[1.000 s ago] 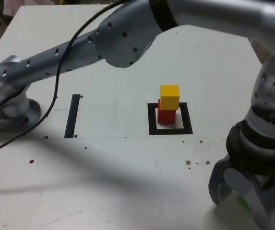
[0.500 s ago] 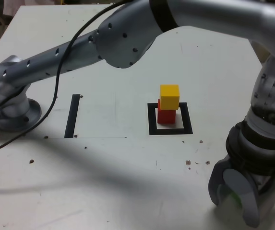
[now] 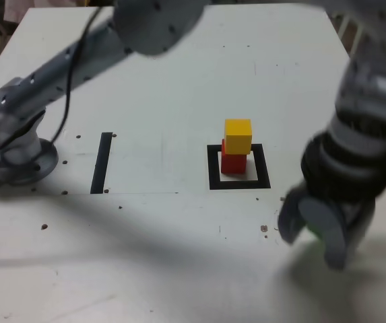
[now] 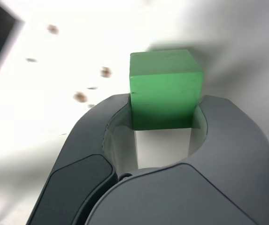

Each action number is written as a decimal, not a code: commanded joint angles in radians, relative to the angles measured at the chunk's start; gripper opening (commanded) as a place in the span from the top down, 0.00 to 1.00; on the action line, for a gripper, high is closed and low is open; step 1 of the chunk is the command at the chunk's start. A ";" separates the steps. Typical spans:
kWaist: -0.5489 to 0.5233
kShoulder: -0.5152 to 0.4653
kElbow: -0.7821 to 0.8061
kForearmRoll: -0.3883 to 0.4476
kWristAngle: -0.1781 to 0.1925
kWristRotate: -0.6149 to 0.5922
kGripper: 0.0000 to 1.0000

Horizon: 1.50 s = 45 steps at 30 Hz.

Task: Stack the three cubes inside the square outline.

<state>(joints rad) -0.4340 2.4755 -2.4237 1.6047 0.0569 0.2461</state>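
High oblique exterior; close-up wrist

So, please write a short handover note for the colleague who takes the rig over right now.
Gripper: closed on the green cube, holding it off the table, away from the outline.
Red cube: inside the square outline, on its white centre.
Yellow cube: on top of the red one, slightly toward the exterior view's right.
Done: two cubes stacked.
Left: set green on yellow, then release. I would lower it gently, as the yellow cube's offset may make the stack less steady.
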 commanded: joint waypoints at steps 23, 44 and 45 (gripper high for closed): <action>0.260 -0.434 0.406 0.027 -0.035 -0.207 0.72; 0.383 -0.450 0.520 -0.038 -0.153 -0.239 0.72; 0.386 -0.449 0.523 -0.041 -0.154 -0.237 0.72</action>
<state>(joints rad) -0.0512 2.0257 -1.9040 1.5545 -0.0949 0.0062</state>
